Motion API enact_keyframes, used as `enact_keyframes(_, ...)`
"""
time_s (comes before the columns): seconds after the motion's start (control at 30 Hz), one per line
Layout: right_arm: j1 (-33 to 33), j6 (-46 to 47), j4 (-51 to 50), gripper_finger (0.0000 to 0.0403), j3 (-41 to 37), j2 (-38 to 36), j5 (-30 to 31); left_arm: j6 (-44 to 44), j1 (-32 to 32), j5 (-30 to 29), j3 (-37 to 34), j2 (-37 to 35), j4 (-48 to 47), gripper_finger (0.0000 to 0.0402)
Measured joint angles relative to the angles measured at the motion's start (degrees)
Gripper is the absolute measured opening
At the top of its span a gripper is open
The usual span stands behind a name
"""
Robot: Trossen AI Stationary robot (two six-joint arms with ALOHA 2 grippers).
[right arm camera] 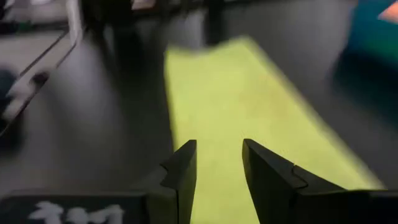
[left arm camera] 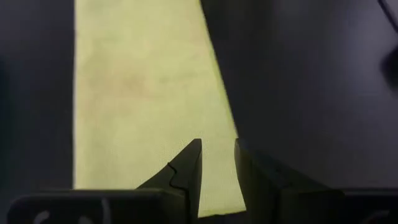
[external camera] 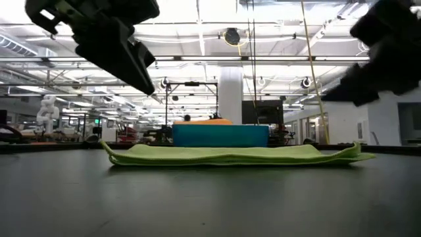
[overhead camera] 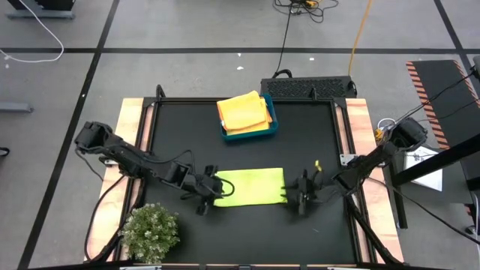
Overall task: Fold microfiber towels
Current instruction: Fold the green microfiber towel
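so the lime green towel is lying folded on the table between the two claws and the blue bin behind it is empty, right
Not quite: the blue bin is not empty. The high view shows folded yellow and orange towels in it. The rest holds: the lime green towel lies folded on the table between the left claw and the right claw.

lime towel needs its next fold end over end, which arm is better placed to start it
Roughly even, slight edge left. The lime towel lies folded in a strip; the left gripper sits over its left end, the right gripper just off its right end. Both have open, empty jaws.
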Motion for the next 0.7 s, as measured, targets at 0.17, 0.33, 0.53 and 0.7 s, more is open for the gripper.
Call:
enact_keyframes(0.17, -0.8, -4.0, 3.2, 0.0123, 0.0, -1.4, 8.0, -0.3, 2.7, -1.1, 0.2, 1.3, 3.6, 0.0097)
enact_keyframes(0.33, -3.1, -3.2, 5.6, 0.0123, 0.0, 1.8, 11.6, 0.8, 3.9, -1.1, -0.1, 6.4, 17.0, 0.0097)
enact_keyframes(0.53, -6.0, -2.2, 10.2, 0.0123, 0.0, 7.3, 8.1, 5.0, 4.5, 1.1, -0.2, 11.5, 27.0, 0.0097)
enact_keyframes(0.7, -7.9, -0.2, 11.8, 0.0123, 0.0, 11.6, 8.4, 6.9, 6.5, 1.8, -0.2, 12.9, 29.7, 0.0097)
